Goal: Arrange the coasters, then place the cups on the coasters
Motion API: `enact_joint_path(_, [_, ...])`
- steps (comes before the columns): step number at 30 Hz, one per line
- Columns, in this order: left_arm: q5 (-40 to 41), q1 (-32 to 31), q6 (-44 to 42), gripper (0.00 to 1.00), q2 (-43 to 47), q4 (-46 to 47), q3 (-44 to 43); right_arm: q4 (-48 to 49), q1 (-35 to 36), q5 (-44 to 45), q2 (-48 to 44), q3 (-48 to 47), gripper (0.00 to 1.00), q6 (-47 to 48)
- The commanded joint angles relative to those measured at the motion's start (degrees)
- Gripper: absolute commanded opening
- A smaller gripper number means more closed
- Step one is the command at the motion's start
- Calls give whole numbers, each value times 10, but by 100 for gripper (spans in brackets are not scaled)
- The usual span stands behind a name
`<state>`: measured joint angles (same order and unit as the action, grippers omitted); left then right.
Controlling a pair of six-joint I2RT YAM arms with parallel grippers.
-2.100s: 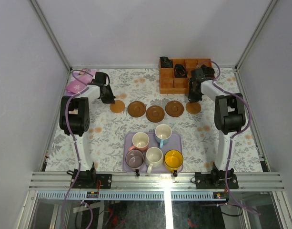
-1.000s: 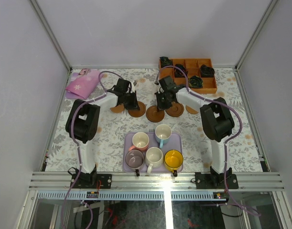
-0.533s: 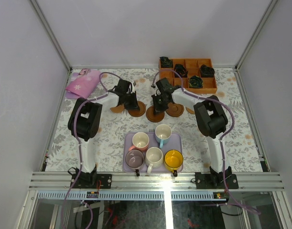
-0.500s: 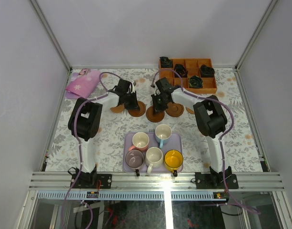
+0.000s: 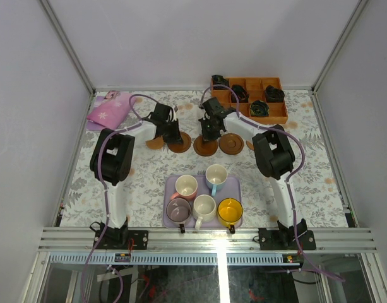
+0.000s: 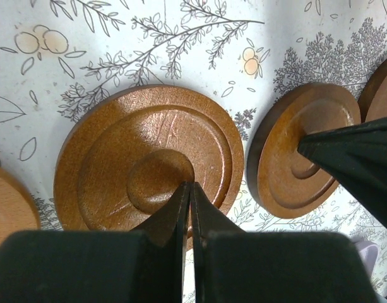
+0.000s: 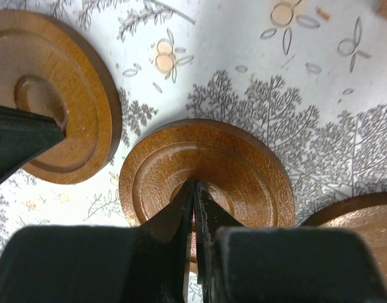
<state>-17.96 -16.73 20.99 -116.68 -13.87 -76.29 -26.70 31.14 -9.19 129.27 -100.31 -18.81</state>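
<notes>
left gripper (image 6: 188,187) has its fingers pressed together with nothing between them, tips down on the sunken centre of the first coaster (image 6: 136,158) directly beneath; that coaster's near edge is hidden behind the fingers; right gripper (image 7: 194,184) is pinched together the same way, holding nothing, tips on the centre of the second coaster (image 7: 244,170), whose near edge is also covered; the two coasters lie just beside each other, apart by a thin strip of patterned table (image 7: 244,69); each wrist view shows the other gripper only as a dark wedge over the neighbouring coaster; a third coaster (image 7: 360,218) sits just right of the right gripper, cut off by the frame; a paler fourth coaster (image 6: 10,202) sits just left of the left gripper, also cut off; a fifth cannot be made out, the right arm covers the table there; cups (image 5: 204,206), all five, stand well back from both grippers toward the arm bases, packed on the lavender tray (image 5: 233,187); handles are hard to tell from above
</notes>
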Motion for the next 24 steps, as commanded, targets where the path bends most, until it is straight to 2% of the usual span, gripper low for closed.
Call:
enact_joint_path(1, [11, 9, -7, 0, -18, -5, -20, -20, 0, 48, 27, -46, 6, 1])
enact_joint_path(16, [-27, 8, -5, 0, -36, -4, -43, -17, -1, 59, 15, -57, 6, 8])
enact_joint_path(24, [-34, 7, -8, 0, -32, -5, -40, -30, -3, 74, 35, -103, 6, 18])
